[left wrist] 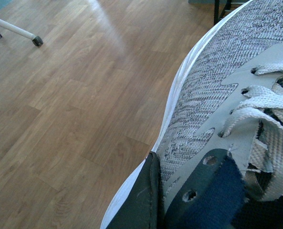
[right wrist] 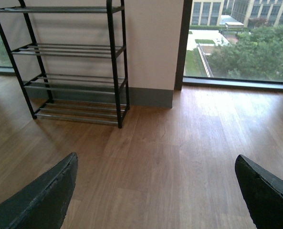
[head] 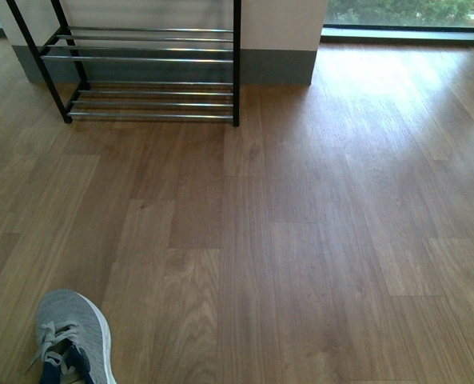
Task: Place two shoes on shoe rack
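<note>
Grey knit sneaker (head: 75, 332) is held up off the wood floor by the left gripper at about 7 o'clock in the front view, with the shoe rack (head: 141, 58) well apart at 11 o'clock; its mate is not in view. It should be light, with a soft upper that gives under pressure, loose laces that could snag, and a firmer white sole. The padded navy collar or heel looks like the surest hold. The left gripper (left wrist: 146, 205) shows only one dark finger lying against the collar's outer side, but it is clamped on the shoe. The right gripper (right wrist: 155, 191) is spread wide over bare floor, holding nothing.
</note>
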### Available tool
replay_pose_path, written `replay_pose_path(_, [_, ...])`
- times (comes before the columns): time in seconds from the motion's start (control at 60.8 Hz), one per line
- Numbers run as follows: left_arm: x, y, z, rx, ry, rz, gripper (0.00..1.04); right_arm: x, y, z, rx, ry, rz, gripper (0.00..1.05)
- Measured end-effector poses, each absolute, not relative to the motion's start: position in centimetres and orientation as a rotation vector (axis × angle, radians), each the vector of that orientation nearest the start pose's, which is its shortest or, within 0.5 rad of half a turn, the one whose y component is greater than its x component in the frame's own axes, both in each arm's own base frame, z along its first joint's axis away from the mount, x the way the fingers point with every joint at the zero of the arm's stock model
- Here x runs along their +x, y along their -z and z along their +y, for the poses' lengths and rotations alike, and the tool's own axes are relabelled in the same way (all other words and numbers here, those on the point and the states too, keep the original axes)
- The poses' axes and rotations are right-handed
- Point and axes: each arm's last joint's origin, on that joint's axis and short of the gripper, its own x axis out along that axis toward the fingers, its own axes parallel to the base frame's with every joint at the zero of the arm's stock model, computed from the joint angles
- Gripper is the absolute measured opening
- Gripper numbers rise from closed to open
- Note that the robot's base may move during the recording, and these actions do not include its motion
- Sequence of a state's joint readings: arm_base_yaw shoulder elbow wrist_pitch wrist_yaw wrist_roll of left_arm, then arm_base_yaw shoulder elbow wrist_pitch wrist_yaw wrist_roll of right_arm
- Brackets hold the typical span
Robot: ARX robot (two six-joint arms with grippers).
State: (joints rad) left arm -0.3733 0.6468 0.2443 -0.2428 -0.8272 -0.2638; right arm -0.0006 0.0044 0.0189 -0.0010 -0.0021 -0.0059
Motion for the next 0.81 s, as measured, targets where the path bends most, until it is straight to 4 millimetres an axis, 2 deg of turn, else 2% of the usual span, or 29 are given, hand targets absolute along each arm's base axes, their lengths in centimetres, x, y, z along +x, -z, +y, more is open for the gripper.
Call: replay_pose_path(0.806, [12.7,-16.93,-2.7,0.113,-0.498,0.473,0.02,9.68,-16.95,-0.01,-0.006,0.003,-0.014,0.95])
